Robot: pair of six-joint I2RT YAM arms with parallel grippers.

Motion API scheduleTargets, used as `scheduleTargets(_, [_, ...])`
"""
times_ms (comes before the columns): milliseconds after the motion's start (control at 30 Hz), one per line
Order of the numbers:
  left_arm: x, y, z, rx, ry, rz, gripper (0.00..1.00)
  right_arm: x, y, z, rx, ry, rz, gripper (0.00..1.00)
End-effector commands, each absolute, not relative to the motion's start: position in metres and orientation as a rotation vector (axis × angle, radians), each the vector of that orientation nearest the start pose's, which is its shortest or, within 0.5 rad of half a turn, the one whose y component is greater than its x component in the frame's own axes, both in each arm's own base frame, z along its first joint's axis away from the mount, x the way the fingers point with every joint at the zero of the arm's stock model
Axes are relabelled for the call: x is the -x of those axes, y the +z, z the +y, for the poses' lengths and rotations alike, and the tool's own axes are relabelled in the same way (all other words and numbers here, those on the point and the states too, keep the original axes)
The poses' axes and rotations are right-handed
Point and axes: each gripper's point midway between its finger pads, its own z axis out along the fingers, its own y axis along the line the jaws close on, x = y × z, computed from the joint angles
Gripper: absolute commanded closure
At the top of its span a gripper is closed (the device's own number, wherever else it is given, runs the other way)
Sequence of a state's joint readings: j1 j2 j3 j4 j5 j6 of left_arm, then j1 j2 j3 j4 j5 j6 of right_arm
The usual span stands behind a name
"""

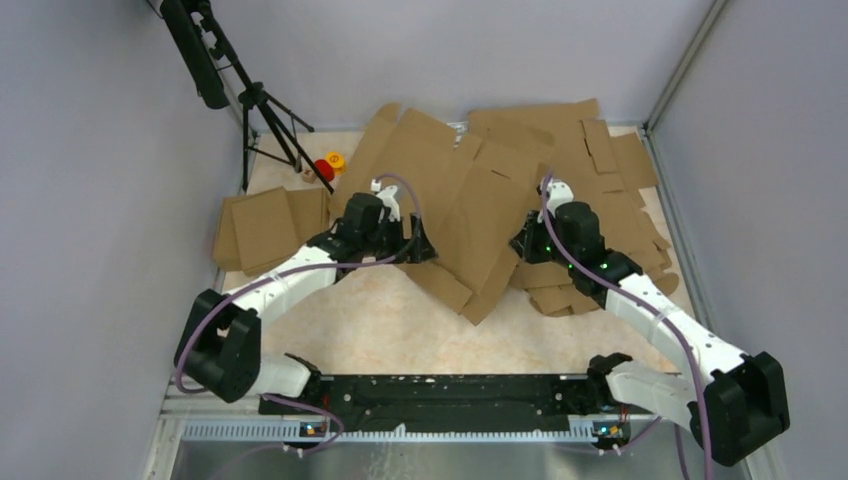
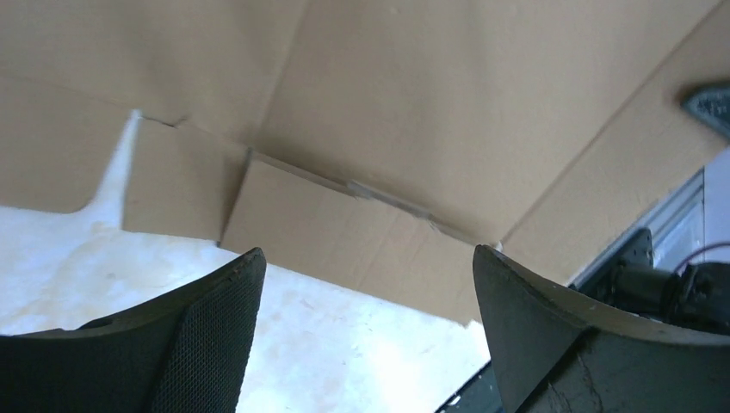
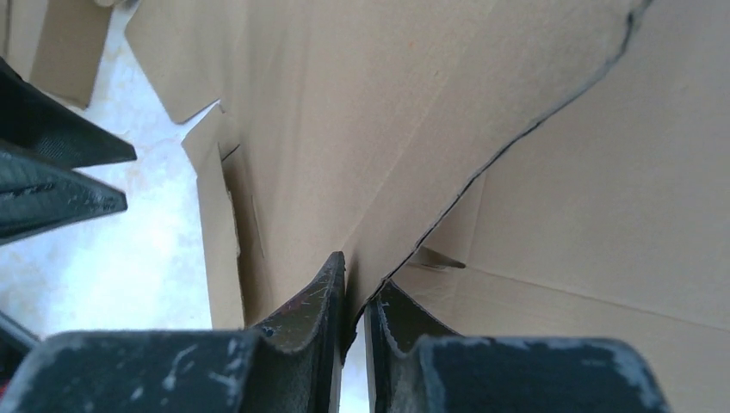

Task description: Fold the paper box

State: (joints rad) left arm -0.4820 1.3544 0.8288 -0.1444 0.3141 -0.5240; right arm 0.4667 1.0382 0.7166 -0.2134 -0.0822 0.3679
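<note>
1. One carton blank, the paper box (image 1: pixel 478 210), sits in the middle of the table (image 1: pixel 380 320) between the two arms. It is raised and tilted, with its near corner pointing down toward the table top. Its far part runs up to the pile of cardboard sheets (image 1: pixel 590 150) at the back right; whether it rests on them cannot be told.
2. The right gripper (image 3: pixel 357 275) has its fingers drawn almost together, clamped on a thin edge of the paper box at its right side.
3. The left gripper (image 2: pixel 368 254) has its jaws wide apart with nothing between them. It faces a creased panel and a slotted flap on the box's left side. The left wrist view shows no contact.
4. Work done, as judged: little. Some panels are bent along their creases and stand at an angle to their neighbours. No wall is locked, no flap is tucked, and no closed carton shape is visible.
5. Work left, as judged: nearly all. The side walls need raising, the end flaps need folding in, and the tabs need seating in their slots.
6. Not involved: the smaller cardboard pieces (image 1: pixel 265 225) at the left of the table lie apart from the box.
7. Observation: only one side is held, so the sheet may swing or sag until the left gripper takes hold.
</note>
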Motion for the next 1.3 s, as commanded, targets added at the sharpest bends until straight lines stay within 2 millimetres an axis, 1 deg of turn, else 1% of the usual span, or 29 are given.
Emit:
scheduleTargets(0, [-0.288,0.146,-0.265,-0.281,-0.949,2.314,0.11,-0.288,0.172,0.173,0.295,0.48,2.079,0.9])
scheduleTargets(133, [-0.283,0.141,-0.287,-0.376,-0.944,2.348,0.12,-0.29,0.168,0.172,0.314,0.407,2.08,0.9])
scheduleTargets(233, [-0.28,0.129,-0.299,-0.421,-0.895,2.406,0.14,-0.292,0.168,0.173,0.308,0.401,2.075,0.9])
scheduleTargets(333, [-0.278,0.116,-0.307,-0.437,-0.879,2.44,0.15,-0.293,0.173,0.172,0.301,0.389,2.045,0.9])
scheduleTargets(400, [-0.278,0.11,-0.314,-0.454,-0.872,2.454,0.16,-0.295,0.175,0.166,0.275,0.358,2.03,0.9])
scheduleTargets(567, [-0.282,0.094,-0.324,-0.462,-0.848,2.498,0.19,-0.302,0.177,0.14,0.162,0.221,2.026,0.91])
scheduleTargets(733, [-0.289,0.081,-0.34,-0.485,-0.856,2.527,0.2,-0.297,0.187,0.124,0.093,0.189,1.947,0.91])
scheduleTargets(800, [-0.286,0.079,-0.348,-0.517,-0.879,2.544,0.23,-0.294,0.187,0.117,0.065,0.176,1.923,0.91])
scheduleTargets(900, [-0.283,0.077,-0.354,-0.542,-0.895,2.564,0.24,-0.29,0.19,0.109,0.044,0.161,1.89,0.91])
scheduleTargets(967, [-0.285,0.079,-0.354,-0.534,-0.892,2.556,0.24,-0.287,0.192,0.111,0.074,0.185,1.852,0.91])
scheduleTargets(1000, [-0.286,0.084,-0.355,-0.53,-0.896,2.54,0.24,-0.286,0.192,0.112,0.084,0.195,1.832,0.91])
scheduleTargets(1033, [-0.287,0.094,-0.357,-0.535,-0.915,2.502,0.24,-0.284,0.192,0.111,0.083,0.203,1.81,0.91])
scheduleTargets(1067, [-0.288,0.1,-0.358,-0.537,-0.929,2.478,0.24,-0.284,0.193,0.11,0.082,0.205,1.792,0.91])
scheduleTargets(1133, [-0.289,0.124,-0.361,-0.546,-0.977,2.388,0.27,-0.283,0.193,0.109,0.089,0.207,1.762,0.91])
scheduleTargets(1233, [-0.29,0.149,-0.362,-0.55,-1.016,2.275,0.37,-0.282,0.193,0.109,0.088,0.209,1.75,0.92])
scheduleTargets(1267, [-0.29,0.15,-0.36,-0.543,-1.011,2.253,0.45,-0.283,0.193,0.108,0.089,0.207,1.747,0.92])
